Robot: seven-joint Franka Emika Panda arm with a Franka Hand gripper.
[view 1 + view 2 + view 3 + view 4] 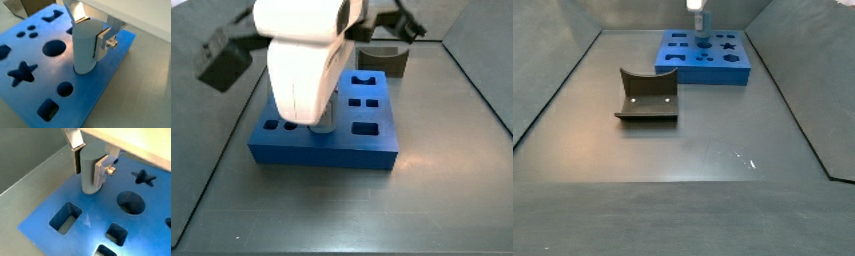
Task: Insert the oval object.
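Note:
The oval object [83, 50] is a pale blue-grey peg, upright between my gripper's [91, 32] two silver fingers. The gripper is shut on its upper part. It shows the same way in a wrist view [90, 183], with the gripper [89, 165] clamped on it. The peg's foot meets the top of the blue holed block [100, 95], and a thin dark rim shows round it. How deep it sits cannot be told. In a side view the peg [698, 27] stands on the block [714, 68]. In a side view the white arm hides the gripper above the block [318, 145].
The block has a star hole [22, 72], a round hole [55, 47] and a rectangular hole [65, 217] close to the peg. A dark grey curved block [647, 95] stands on the grey floor apart from the blue block, also seen in a side view [385, 58]. Grey walls enclose the floor.

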